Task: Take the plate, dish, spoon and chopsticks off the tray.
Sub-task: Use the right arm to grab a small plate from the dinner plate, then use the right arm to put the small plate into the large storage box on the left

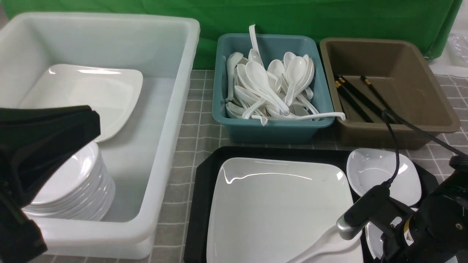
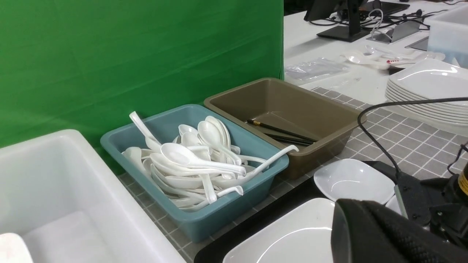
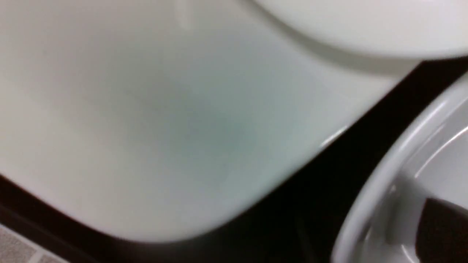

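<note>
Currently, on the grey checked cloth [image 1: 195, 124]:

- Tray [image 1: 203, 204] – lying nearest the robot, its far rim running just short of the teal tub [image 1: 270, 129] and brown tub [image 1: 384, 137], with only a thin strip of cloth showing between. A narrow lane of cloth is separating its left rim from the white tub [image 1: 175, 109].
- Plate [image 1: 278, 208] – sitting flat on the tray and filling most of it, leaving a thin black margin along the left and far edges.
- Spoon [image 1: 321, 246] – resting across the plate's near right corner, one end running under the right arm [image 1: 435, 223].
- Bowl [image 1: 376, 171] – occupying the tray's far right corner, just beside the plate; a second bowl [image 1: 373, 237] is showing nearer, mostly hidden by the arm.
- Chopsticks [image 1: 356, 96] – lying slantwise on the floor of the brown tub, gold bands toward the back; the rest of that floor is lying bare.
- Teal tub – holding a heap of white spoons, one handle [image 1: 329, 116] overhanging its front rim.
- White tub – holding a stack of dishes [image 1: 73, 190] and a large plate [image 1: 91, 91] leaning behind them.
- Right gripper [image 1: 384, 245] – hanging low over the tray's near right corner; whether its jaws are spread or pinching cannot be told.
- Left gripper [image 1: 55, 135] – hovering in front of the white tub, well apart from the tray; jaw state cannot be told.
</note>
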Available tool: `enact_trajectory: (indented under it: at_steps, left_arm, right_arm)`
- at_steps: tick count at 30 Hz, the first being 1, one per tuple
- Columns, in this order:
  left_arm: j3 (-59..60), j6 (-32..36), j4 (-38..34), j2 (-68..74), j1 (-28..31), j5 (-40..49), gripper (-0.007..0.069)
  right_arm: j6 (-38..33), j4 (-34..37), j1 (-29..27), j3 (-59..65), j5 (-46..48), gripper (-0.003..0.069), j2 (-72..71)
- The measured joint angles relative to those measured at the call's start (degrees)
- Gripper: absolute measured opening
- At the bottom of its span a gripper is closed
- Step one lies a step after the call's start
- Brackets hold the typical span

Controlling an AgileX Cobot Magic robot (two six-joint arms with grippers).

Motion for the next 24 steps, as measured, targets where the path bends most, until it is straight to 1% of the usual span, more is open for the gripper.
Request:
enact_trajectory:
  at_steps: [1,2,3,4,6,8,11,12,13,15,17,19,20,21,24]
  left_arm:
    - [0.00,0.00,0.07,0.00,0.00,0.00,0.0004]
    - [0.00,0.00,0.07,0.00,0.00,0.00,0.0004]
    - [0.00,0.00,0.07,0.00,0.00,0.00,0.0004]
    - [0.00,-0.05,0.07,0.00,0.00,0.00,0.0004]
    - [0.00,-0.05,0.07,0.00,0.00,0.00,0.0004]
    - [0.00,-0.05,0.09,0.00,0.00,0.00,0.0004]
    - [0.00,-0.05,0.14,0.00,0.00,0.00,0.0004]
    - [0.00,-0.05,0.14,0.00,0.00,0.00,0.0004]
    - [0.00,-0.05,0.14,0.00,0.00,0.00,0.0004]
    - [0.00,-0.05,0.43,0.00,0.00,0.00,0.0004]
    - [0.00,-0.35,1.52,0.00,0.00,0.05,0.0004]
    - [-0.11,-2.04,4.01,0.00,0.00,0.93,0.0004]
    - [-0.30,-2.37,4.45,0.00,0.00,1.20,0.0004]
    - [-0.60,-4.07,6.44,0.00,0.00,2.56,0.0004]
    - [-4.16,-14.64,18.21,-1.17,0.00,11.76,0.0004]
  right_arm:
    - [0.00,-0.32,0.00,0.00,0.00,0.0435,0.00]
    - [0.00,-0.65,0.00,-0.06,0.12,0.0379,0.05]
    - [0.00,-0.65,0.00,-0.13,0.12,0.0370,0.05]
    - [-0.10,-0.65,0.08,-0.49,0.75,0.0312,-0.01]
    - [-0.38,-0.59,0.24,-1.51,1.69,0.0272,-0.42]
    - [-0.94,-0.27,0.37,-3.77,5.28,0.0234,-1.32]
    - [-0.07,0.05,0.43,-9.01,13.98,0.0094,-5.75]
    - [1.17,0.40,0.43,-11.45,17.42,0.0066,-7.59]
    - [2.32,0.74,0.43,-13.38,20.62,0.0064,-9.49]
    - [4.08,1.03,0.72,-17.11,23.76,0.0064,-11.96]
    - [5.34,1.03,1.88,-21.50,25.15,0.0064,-13.85]
    - [6.26,1.23,4.67,-27.18,24.98,0.0064,-14.61]
    - [6.33,1.33,5.07,-27.84,24.83,0.0064,-14.61]
    - [6.17,1.60,6.89,-30.49,23.93,0.0064,-14.51]
    - [1.00,2.69,16.71,-41.92,16.19,0.0064,-10.21]
